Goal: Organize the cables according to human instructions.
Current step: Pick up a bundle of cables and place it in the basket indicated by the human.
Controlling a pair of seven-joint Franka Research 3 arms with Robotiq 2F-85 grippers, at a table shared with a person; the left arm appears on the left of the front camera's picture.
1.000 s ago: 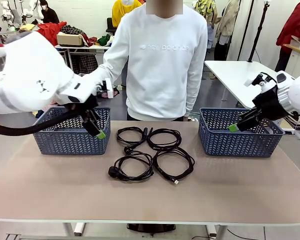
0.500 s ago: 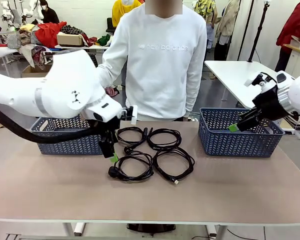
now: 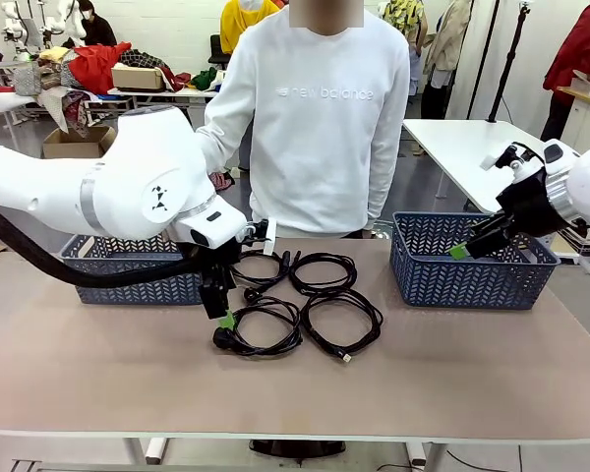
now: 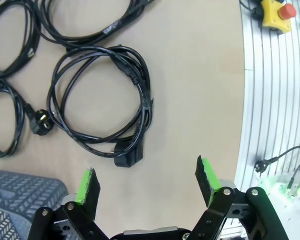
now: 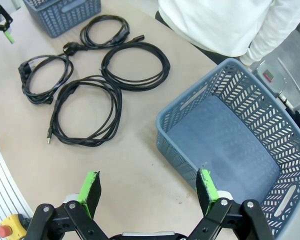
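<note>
Four black coiled cables lie mid-table: back left, back right, front left and front right. My left gripper hangs open well above the table, short of the front-left cable, near its plug. In the left wrist view that coil lies ahead of the open left gripper, its plug closest, nothing between the green pads. My right gripper hovers open over the right basket, holding nothing. The right wrist view shows it open above the table beside the basket's rim.
A second blue basket stands at the left, behind my left arm. A person in a white sweatshirt stands at the far edge, hands out of view. An aluminium rail with a yellow stop button borders the table's near side.
My left arm has swung from over the left basket toward the middle and dropped toward the front-left cable. The right arm and the cables have not moved.
</note>
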